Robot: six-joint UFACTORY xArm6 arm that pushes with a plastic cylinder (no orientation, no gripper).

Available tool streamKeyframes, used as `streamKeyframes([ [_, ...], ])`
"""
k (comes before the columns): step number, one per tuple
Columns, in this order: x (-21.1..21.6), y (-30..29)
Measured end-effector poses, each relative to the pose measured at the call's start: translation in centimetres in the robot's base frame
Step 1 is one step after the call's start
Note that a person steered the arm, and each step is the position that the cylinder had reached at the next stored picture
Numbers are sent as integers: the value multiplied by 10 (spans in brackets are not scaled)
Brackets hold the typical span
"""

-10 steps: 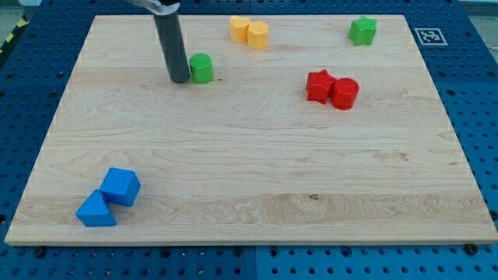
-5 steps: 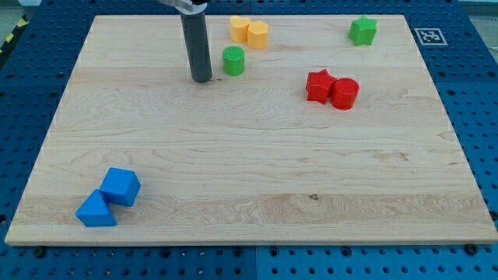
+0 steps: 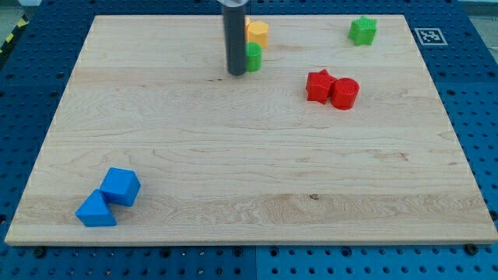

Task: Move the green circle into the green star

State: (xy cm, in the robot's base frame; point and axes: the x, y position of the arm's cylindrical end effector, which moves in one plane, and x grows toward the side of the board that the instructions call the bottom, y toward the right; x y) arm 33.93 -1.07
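Near the view's top centre, my tip (image 3: 236, 73) touches the small green plastic circle (image 3: 253, 56), just below a yellow block (image 3: 257, 33). Green plastic star (image 3: 362, 30) far right. No hand, nothing gripped; circle looks light, rigid, slides easily, so push its left side.

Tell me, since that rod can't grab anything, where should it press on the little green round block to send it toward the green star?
Probably on its side wall facing the view's left. My tip sits right there against the green circle, and the green star lies off to the view's right and slightly up. The yellow block is very close above, so the push should run mostly rightward.
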Motion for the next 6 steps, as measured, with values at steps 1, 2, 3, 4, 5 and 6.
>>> streamKeyframes([
  [1,-2,22],
  [2,-3,4],
  [3,-16,-10],
  [4,-32,-9],
  [5,-32,-6],
  [6,-32,15],
])
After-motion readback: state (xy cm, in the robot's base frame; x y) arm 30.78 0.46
